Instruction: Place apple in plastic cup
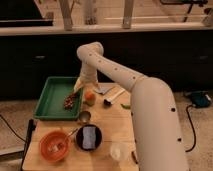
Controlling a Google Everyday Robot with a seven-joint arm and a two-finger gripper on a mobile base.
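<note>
The apple, small and orange-red, sits at the mouth of the pale yellow-green plastic cup, which stands on the wooden table just right of the green tray. My gripper hangs at the end of the white arm, close above and to the left of the apple, over the tray's right edge. Its jaws are open and the apple is not between them. How deep the apple sits in the cup does not show.
A green tray holds brown bits. In front stand a small metal cup, an orange bowl, a black bowl and a whitish clear cup. A white packet and a long green vegetable lie to the right.
</note>
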